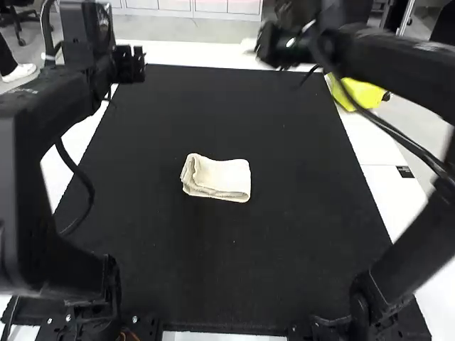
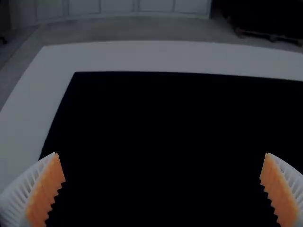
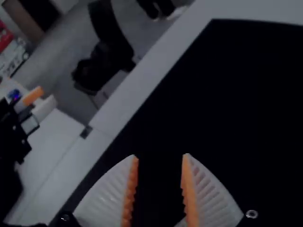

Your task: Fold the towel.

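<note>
Two fingers stand wide apart on the left gripper (image 1: pixel 130 64); those of the right gripper (image 1: pixel 274 48) are parted more narrowly. Well apart from both pairs, nearer the arms' bases, lies the folded towel (image 1: pixel 226 177).

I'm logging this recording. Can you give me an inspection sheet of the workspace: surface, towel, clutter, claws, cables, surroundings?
Surface: black mat, flat, on a white table
Job's things: towel, folded in layers, near the mat's middle
Clutter: yellow item by the table's far right edge
Left claw: open wide, nothing held
Right claw: open, narrower gap, nothing held
Cables: one loops beside the left arm; others run along the right arm
Surroundings: small dark label on the table's right side
</note>
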Action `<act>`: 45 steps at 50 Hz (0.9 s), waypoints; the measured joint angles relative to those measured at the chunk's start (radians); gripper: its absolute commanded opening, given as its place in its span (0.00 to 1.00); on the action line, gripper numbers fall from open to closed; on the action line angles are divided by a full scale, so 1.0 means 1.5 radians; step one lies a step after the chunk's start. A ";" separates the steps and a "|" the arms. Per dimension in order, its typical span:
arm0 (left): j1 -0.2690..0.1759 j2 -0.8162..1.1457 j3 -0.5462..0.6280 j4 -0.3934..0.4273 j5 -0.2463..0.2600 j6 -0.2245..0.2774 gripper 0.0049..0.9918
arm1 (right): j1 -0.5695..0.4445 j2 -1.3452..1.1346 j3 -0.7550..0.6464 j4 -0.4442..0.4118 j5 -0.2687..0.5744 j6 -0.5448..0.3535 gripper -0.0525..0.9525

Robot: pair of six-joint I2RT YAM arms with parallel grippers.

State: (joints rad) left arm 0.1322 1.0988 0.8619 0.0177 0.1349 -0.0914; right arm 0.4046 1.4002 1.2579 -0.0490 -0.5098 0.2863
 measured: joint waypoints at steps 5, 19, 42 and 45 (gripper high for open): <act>-0.040 -0.041 0.006 -0.009 -0.005 0.000 0.98 | -0.052 -0.084 0.000 -0.015 0.007 0.002 0.86; -0.048 -0.183 0.023 -0.064 -0.013 -0.028 0.98 | -0.191 -0.304 -0.041 -0.018 0.013 0.002 0.96; -0.048 -0.452 0.020 -0.079 -0.012 -0.043 0.98 | -0.295 -0.631 -0.142 0.046 -0.006 0.085 0.96; -0.048 -0.489 0.020 -0.083 -0.012 -0.042 0.98 | -0.295 -0.673 -0.165 0.057 -0.004 0.101 0.96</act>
State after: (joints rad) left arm 0.0597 0.3656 0.8917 -0.1062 0.1169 -0.1551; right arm -0.0380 0.3904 1.0107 0.0360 -0.5152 0.4381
